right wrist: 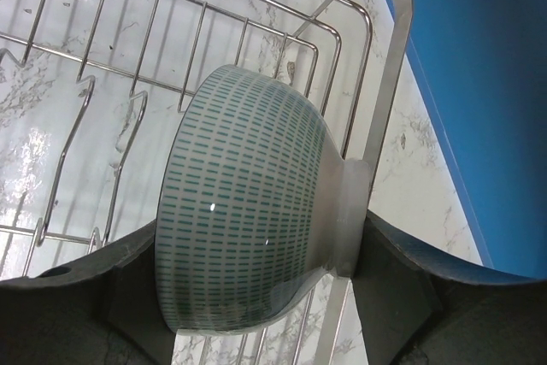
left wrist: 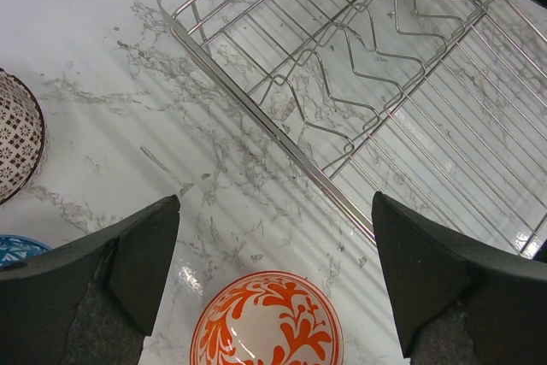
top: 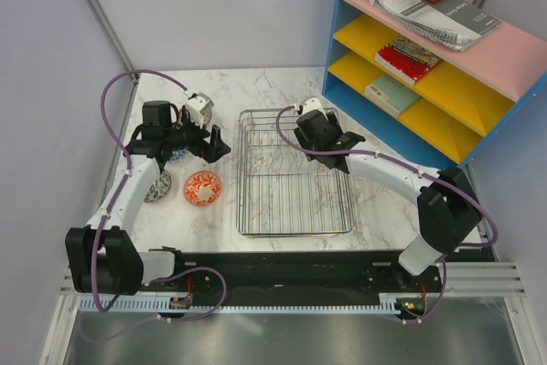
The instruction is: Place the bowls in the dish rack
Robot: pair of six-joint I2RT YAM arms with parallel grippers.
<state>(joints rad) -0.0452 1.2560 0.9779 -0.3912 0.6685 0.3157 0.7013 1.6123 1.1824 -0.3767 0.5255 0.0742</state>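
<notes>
The silver wire dish rack (top: 295, 211) stands mid-table and holds no bowl resting in it. My right gripper (top: 301, 132) hovers over its far right corner, shut on a pale teal-green bowl (right wrist: 248, 203) held on its side between the fingers (right wrist: 389, 271), close to the rack's rim (right wrist: 389, 83). My left gripper (top: 217, 144) is open and empty, above the table left of the rack. Below it lies the red-orange patterned bowl (left wrist: 267, 320), also in the top view (top: 202, 187). A speckled grey bowl (top: 156, 187) and a blue bowl (top: 177, 154) sit further left.
A blue shelf unit (top: 444, 57) with books stands at the back right, close to the rack's far right corner; it also shows in the right wrist view (right wrist: 479, 83). A dark patterned bowl (left wrist: 17, 138) shows at the left edge of the left wrist view. Grey walls close in the left and back.
</notes>
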